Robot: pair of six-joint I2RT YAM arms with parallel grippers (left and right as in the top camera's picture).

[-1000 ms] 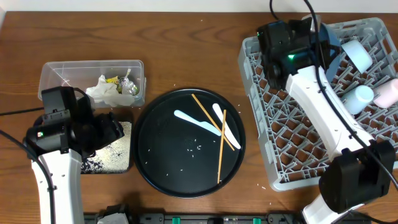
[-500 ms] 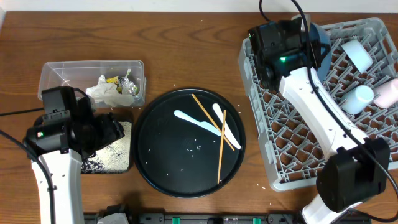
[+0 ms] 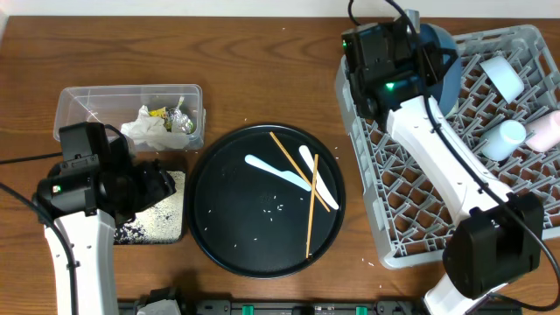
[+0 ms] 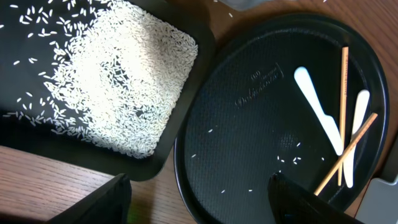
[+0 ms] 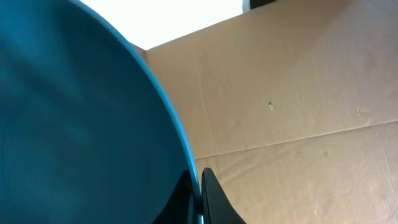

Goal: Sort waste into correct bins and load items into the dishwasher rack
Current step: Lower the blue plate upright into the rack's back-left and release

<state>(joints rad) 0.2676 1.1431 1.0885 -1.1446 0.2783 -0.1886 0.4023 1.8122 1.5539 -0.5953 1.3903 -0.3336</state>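
Handling guess for dark-blue plate [image 3: 440,63]: probably rigid, fairly heavy, glazed and slick, breakable. Best pinched at rim with deep bite. Clamped on that rim by right gripper [image 5: 198,190], thin edge between fingers, bulk of plate off to one side of claw. Held tilted at far-left corner of dishwasher rack [image 3: 394,219]; contact with pegs unclear. Left gripper [image 4: 199,208] spread apart, empty, well left of rack.

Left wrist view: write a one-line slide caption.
Open left gripper over black tray of rice, beside round tray holding chopsticks, utensils.
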